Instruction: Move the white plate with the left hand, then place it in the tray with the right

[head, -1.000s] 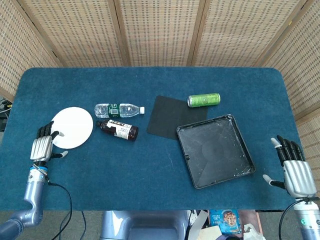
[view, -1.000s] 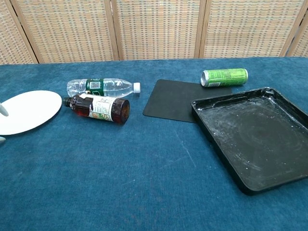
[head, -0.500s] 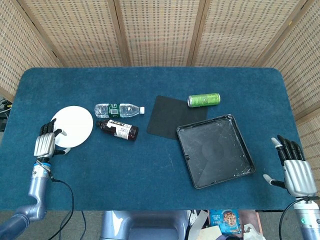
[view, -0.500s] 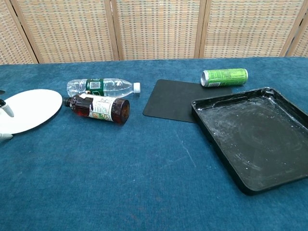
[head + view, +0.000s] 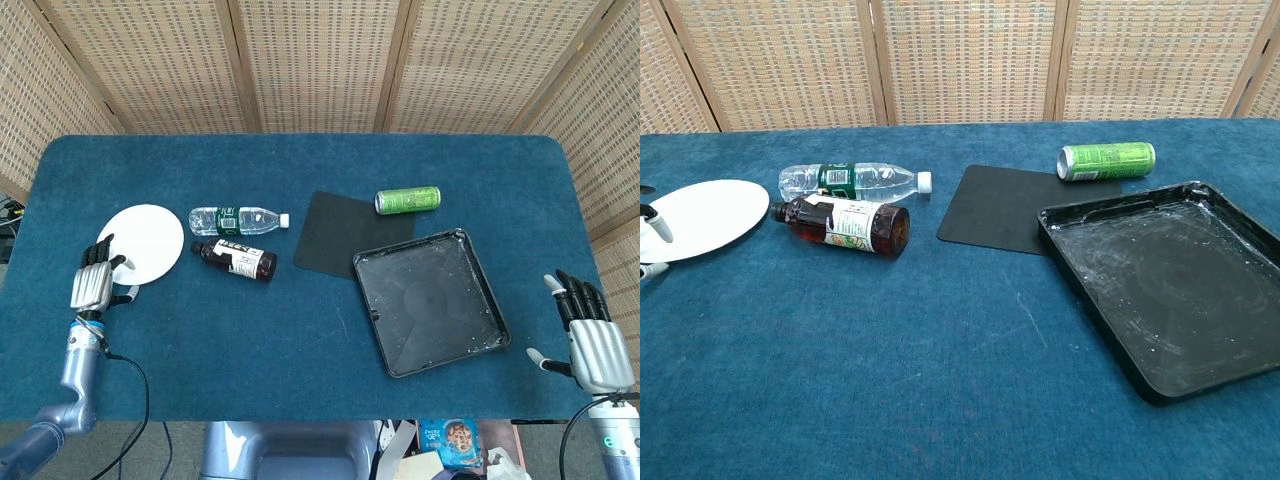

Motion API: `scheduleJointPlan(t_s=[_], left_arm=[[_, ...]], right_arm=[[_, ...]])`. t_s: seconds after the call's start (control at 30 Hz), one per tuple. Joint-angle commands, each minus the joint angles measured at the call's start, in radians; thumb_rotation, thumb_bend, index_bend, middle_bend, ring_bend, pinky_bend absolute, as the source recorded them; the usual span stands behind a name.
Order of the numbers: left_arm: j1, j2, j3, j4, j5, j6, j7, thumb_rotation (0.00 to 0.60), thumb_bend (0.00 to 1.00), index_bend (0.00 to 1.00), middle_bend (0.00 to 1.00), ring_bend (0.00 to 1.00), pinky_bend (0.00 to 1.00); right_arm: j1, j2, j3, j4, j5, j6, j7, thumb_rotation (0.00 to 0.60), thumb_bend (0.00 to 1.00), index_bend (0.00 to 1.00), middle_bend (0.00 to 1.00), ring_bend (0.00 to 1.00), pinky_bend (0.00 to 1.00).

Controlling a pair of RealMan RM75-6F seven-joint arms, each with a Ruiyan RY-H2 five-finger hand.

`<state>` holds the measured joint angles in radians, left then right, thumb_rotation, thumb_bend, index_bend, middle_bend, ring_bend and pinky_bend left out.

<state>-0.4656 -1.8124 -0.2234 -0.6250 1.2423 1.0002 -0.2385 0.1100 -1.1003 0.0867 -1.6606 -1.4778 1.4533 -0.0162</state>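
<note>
The white plate (image 5: 147, 241) is at the table's left side, and my left hand (image 5: 92, 281) pinches its near-left rim between thumb and fingers. In the chest view the plate (image 5: 708, 214) looks slightly raised at the left edge, where only fingertips of the left hand (image 5: 654, 227) show. The black tray (image 5: 431, 300) lies right of centre with nothing in it, seen in the chest view as the tray (image 5: 1170, 276). My right hand (image 5: 590, 337) hovers off the table's near right corner, fingers spread, holding nothing, well apart from the tray.
A clear water bottle (image 5: 237, 218) and a brown bottle (image 5: 235, 259) lie just right of the plate. A black mat (image 5: 338, 230) lies beside the tray's far left corner. A green can (image 5: 408, 200) lies behind the tray.
My left hand has drawn the plate a little away from me, and the plate's rim has lifted. The right hand has stayed put.
</note>
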Motion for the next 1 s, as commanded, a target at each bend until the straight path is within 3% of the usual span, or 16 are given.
scheduleJointPlan(t_s=[0.03, 0.17, 0.37, 0.6, 1.0], left_arm=[[-0.007, -0.004, -0.005, 0.011, -0.001, -0.003, -0.006, 0.600, 0.37, 0.47, 0.00, 0.00, 0.00], [-0.019, -0.016, -0.017, 0.037, -0.003, 0.001, -0.034, 0.600, 0.43, 0.54, 0.00, 0.00, 0.00], [-0.020, -0.026, -0.023, 0.060, 0.012, 0.045, -0.093, 0.600, 0.44, 0.63, 0.00, 0.00, 0.00], [-0.016, 0.012, -0.039, 0.023, 0.054, 0.185, -0.192, 0.600, 0.44, 0.71, 0.00, 0.00, 0.00], [0.015, 0.162, -0.020, -0.268, 0.186, 0.453, -0.195, 0.600, 0.45, 0.73, 0.00, 0.00, 0.00]], right_arm=[[0.000, 0.001, 0.000, 0.000, 0.001, -0.001, 0.003, 0.600, 0.00, 0.00, 0.00, 0.00, 0.00], [0.000, 0.002, 0.000, 0.000, -0.001, 0.000, 0.009, 0.600, 0.00, 0.00, 0.00, 0.00, 0.00], [0.001, 0.002, -0.001, 0.000, -0.002, -0.002, 0.014, 0.600, 0.00, 0.00, 0.00, 0.00, 0.00], [0.000, 0.005, -0.001, -0.003, -0.005, 0.002, 0.021, 0.600, 0.00, 0.00, 0.00, 0.00, 0.00], [-0.002, 0.009, 0.000, -0.008, -0.008, 0.008, 0.024, 0.600, 0.00, 0.00, 0.00, 0.00, 0.00]])
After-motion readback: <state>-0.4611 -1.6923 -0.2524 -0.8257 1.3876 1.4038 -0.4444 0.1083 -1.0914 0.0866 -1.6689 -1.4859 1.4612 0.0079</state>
